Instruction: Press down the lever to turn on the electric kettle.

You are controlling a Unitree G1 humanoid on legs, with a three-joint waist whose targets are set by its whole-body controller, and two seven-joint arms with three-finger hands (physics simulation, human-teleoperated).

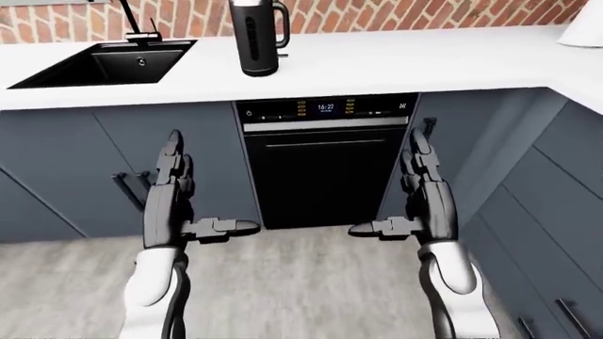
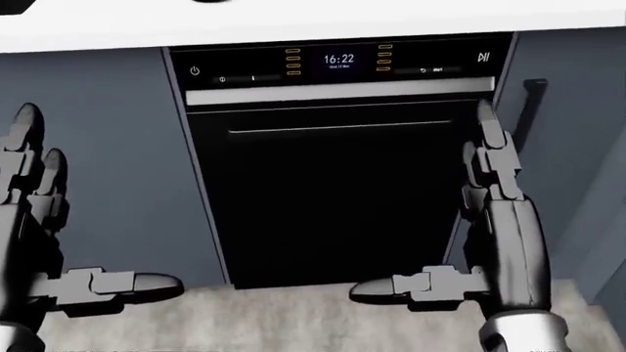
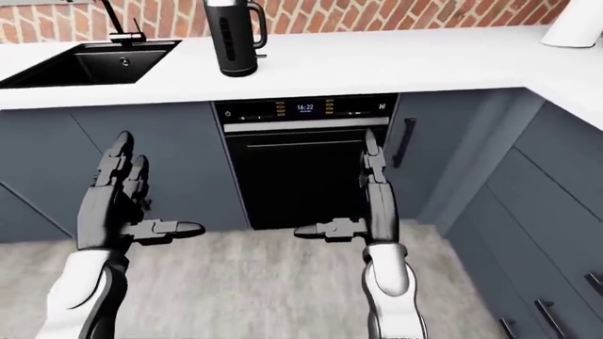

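- Your kettle (image 1: 257,35) stands upright on the white counter (image 1: 424,63), near the top of the left-eye view and just right of the black sink (image 1: 104,62). It is placed above and slightly left of the oven (image 1: 325,162), close to the brick wall (image 1: 377,13).
- You cannot pick out the lever from here: the kettle's top is cut off by the frame, and the handle side shows only a dark strip, so it may sit low on the handle or out of view.
- Your left hand (image 1: 170,187) and right hand (image 1: 424,187) are both raised in front of the lower cabinets, fingers spread and pointing up, thumbs turned inward toward each other. Neither touches nor holds anything, and both are well apart from the kettle. That reads as a neutral carry pose while you line the body up with the counter, not a reach.
- The head view looks down at the oven door and floor (image 2: 293,315), with only the counter's white top, a corner of the sink and the kettle's base at the top, so lean on the eye views for the kettle.
- Count: one kettle, one sink with one tap (image 1: 132,18), one oven with one lit clock display (image 2: 338,59), two hands.
- At the far right of the counter a pale object (image 3: 575,25) is partly cropped; you cannot tell what it is.
- By my judgement the task is barely begun: you need to close in and lift a hand to counter height.
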